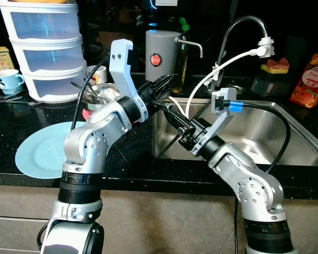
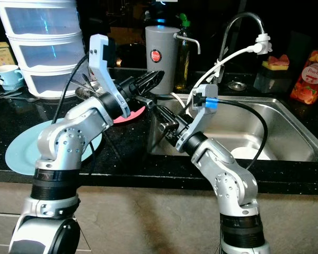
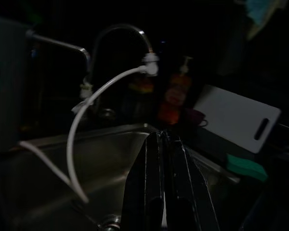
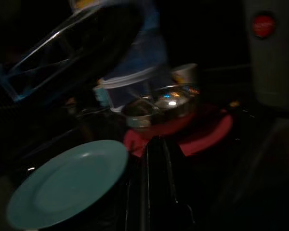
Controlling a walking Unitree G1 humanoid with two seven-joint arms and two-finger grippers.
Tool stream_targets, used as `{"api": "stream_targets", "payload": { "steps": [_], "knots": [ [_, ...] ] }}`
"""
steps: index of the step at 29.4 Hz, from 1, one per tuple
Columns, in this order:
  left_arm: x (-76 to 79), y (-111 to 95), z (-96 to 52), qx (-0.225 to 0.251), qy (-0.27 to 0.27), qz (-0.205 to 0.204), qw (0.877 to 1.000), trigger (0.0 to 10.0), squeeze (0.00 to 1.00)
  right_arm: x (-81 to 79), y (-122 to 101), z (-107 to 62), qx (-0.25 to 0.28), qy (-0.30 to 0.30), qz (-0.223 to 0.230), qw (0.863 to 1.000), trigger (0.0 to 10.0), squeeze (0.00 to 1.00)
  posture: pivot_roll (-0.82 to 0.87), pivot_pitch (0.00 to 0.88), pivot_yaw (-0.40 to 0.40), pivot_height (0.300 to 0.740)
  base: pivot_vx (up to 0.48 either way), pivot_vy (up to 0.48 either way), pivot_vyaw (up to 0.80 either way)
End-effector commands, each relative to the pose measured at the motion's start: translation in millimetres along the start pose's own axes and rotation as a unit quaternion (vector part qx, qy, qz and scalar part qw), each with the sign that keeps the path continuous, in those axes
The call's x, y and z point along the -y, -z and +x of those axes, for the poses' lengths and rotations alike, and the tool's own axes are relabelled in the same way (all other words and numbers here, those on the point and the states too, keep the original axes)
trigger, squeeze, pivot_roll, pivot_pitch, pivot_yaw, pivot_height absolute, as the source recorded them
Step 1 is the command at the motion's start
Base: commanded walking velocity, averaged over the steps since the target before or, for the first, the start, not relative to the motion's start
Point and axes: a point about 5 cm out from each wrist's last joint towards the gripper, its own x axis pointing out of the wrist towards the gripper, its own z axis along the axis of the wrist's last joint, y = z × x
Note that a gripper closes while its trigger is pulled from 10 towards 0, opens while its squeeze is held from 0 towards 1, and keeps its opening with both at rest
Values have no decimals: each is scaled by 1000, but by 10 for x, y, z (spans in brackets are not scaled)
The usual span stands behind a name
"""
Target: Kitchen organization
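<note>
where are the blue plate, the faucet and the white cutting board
blue plate (image 1: 40, 153), left eye view, on its bare centre
faucet (image 1: 244, 22), left eye view, on the top of its curved spout
white cutting board (image 3: 233, 118), left wrist view, on its flat face

The orange pouch (image 1: 309, 80) by the sink (image 1: 286, 138) reads "Peach"; other labels are illegible.
</note>
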Motion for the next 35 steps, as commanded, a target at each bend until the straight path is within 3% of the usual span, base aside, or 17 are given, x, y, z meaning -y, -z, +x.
{"api": "stream_targets", "payload": {
  "steps": [1,2,3,7,8,10,13,19,21,25,28,29,35],
  "knots": [
    [-41,46,-9,-7,-17,-4,1000,10000,0,116,52,2,-17,38,-9,999,0,0,56,105,-32,740,0,0,0],
    [-61,58,-14,-8,-25,-3,1000,10000,0,173,73,9,-23,59,-11,998,4627,0,56,105,-32,740,0,0,0],
    [-84,78,-24,-11,-35,-6,999,10000,0,246,91,17,-27,85,-9,996,10000,0,58,103,-34,740,0,0,0],
    [-131,125,-63,-15,-57,-9,998,10000,0,524,140,5,-32,182,-5,983,10000,0,61,100,-37,740,0,0,0],
    [-131,125,-63,-15,-57,-9,998,10000,0,524,140,5,-32,182,-5,983,10000,0,61,100,-37,740,0,0,0],
    [-142,143,-85,-17,-62,-11,998,10000,0,702,155,-36,-30,242,-11,970,10000,0,65,98,-39,740,0,0,0],
    [-144,147,-93,-17,-64,-11,998,10000,0,787,142,-61,-21,267,-9,963,10000,0,67,96,-40,740,0,0,0],
    [-143,152,-114,-17,-67,-14,998,10000,0,1034,-22,-174,49,345,6,937,10000,0,68,91,-40,740,0,0,0],
    [-140,155,-117,-17,-67,-14,997,10000,0,1054,-32,-180,47,347,-3,937,10000,0,68,91,-40,740,0,0,0],
    [-140,176,-141,-22,-71,-14,997,10000,0,1017,8,-132,21,326,-66,943,10000,35,70,88,-36,740,0,0,0],
    [-142,182,-149,-24,-73,-13,997,10000,0,1005,14,-126,22,323,-70,944,10000,35,70,88,-36,740,0,0,0],
    [-147,192,-161,-26,-75,-12,997,10000,0,997,7,-117,31,318,-66,945,10000,1000,70,88,-36,740,0,0,0],
    [-224,248,-222,-51,-113,16,992,10000,0,835,-81,-58,60,261,-89,959,10000,1000,73,94,-34,740,0,0,0]
  ]
}}
